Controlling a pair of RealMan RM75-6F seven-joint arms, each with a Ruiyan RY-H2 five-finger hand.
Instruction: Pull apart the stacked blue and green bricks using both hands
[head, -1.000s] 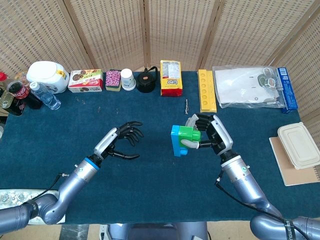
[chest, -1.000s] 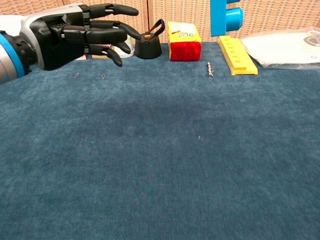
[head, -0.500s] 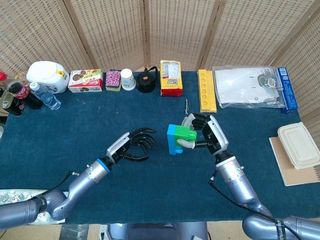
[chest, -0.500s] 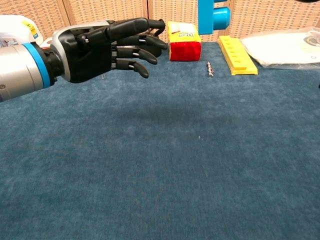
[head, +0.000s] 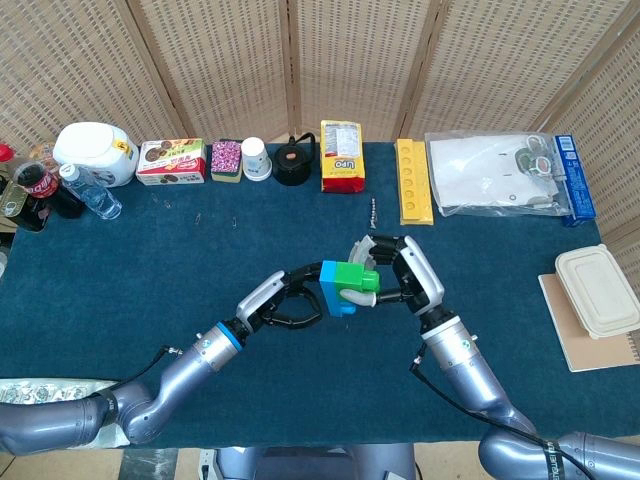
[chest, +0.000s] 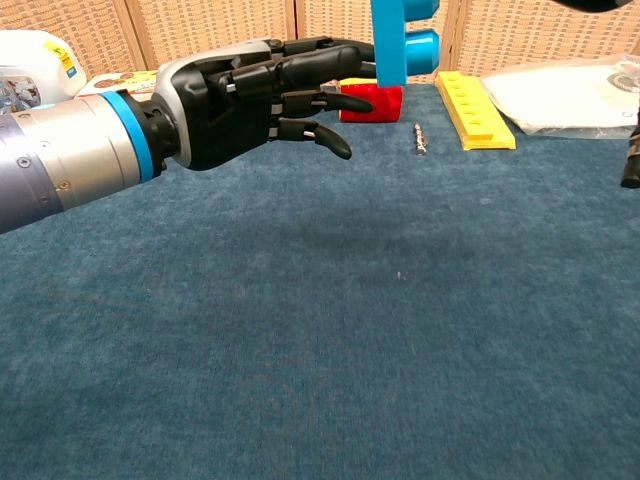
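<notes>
The stacked bricks hang above the blue tablecloth near the middle. The green brick (head: 353, 277) sits on the right face of the blue brick (head: 332, 288). My right hand (head: 402, 278) grips the green brick from the right, thumb across its front. From the left, my left hand (head: 283, 300) reaches the blue brick with fingers spread, its fingertips at the brick's left edge. In the chest view the left hand (chest: 250, 95) fills the upper left, its fingertips against the blue brick (chest: 392, 45) at the top edge. I see no closed grasp by the left hand.
Along the far edge stand a yellow strip block (head: 413, 181), a red and yellow packet (head: 342, 156), a black lidded pot (head: 293, 163), a cup, boxes and bottles. A small screw (head: 373, 213) lies behind the hands. A lunch box (head: 597, 290) sits at the right.
My right hand has carried the stacked bricks to the left. My left hand has moved right, from well apart to reaching the blue brick's left edge.
</notes>
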